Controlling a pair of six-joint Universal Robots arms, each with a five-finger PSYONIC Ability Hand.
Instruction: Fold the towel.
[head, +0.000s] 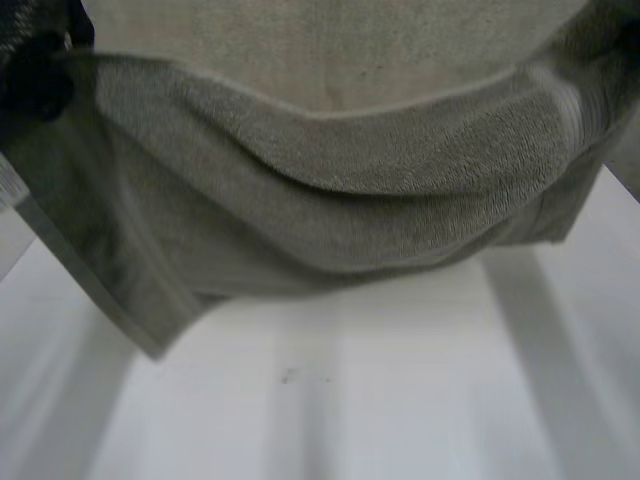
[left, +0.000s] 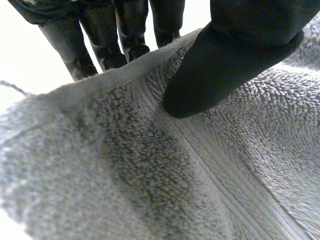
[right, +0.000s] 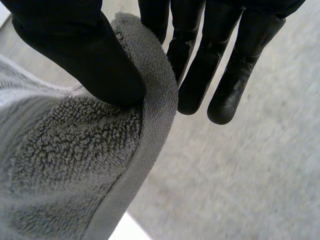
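The grey terry towel (head: 330, 180) hangs lifted above the white table (head: 350, 400), sagging in a curve between both sides, with one corner drooping low on the left. My left hand (head: 40, 70) is at the towel's upper left end. In the left wrist view the thumb (left: 225, 60) presses the towel (left: 150, 175) near its hemmed edge against the fingers (left: 125, 35) behind it. In the right wrist view my right hand's thumb (right: 85, 50) pinches the towel's edge (right: 65, 150) against the fingers (right: 225, 65). Both hands are shut on the towel.
More of the towel (head: 330, 50) hangs behind the raised fold, and it also hangs below the right hand (right: 250, 175). Bare white table lies under the hanging cloth toward the front.
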